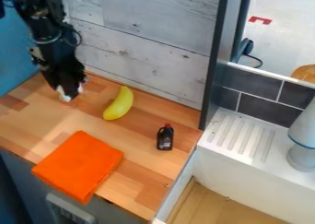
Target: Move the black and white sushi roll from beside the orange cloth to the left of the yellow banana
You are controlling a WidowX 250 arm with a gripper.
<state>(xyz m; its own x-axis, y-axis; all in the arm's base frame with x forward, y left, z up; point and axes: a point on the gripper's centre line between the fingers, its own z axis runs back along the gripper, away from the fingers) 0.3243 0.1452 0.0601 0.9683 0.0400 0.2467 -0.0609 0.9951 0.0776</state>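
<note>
Orange cloth [78, 167] draped over front edge of wooden counter [144, 186] — dark bottle [165, 138], red-capped, placed between cloth and dark post [218, 57]. White drainboard [237, 147] backed by dark tiles [251, 83].

Back wall [160, 38]: pale, weathered horizontal planks. Blue panel [15, 57] at left. Wood-block counter [138, 193] has a lighter patch toward its left; grey cabinet front [27, 177] below. Dark upright post [214, 66] borders the planks. At right, dark tiles [267, 110] with pale grout stand behind a white ribbed drainboard [240, 136]. Pale surface [286, 34] beyond, probably floor, bears a red mark [259, 20].
</note>
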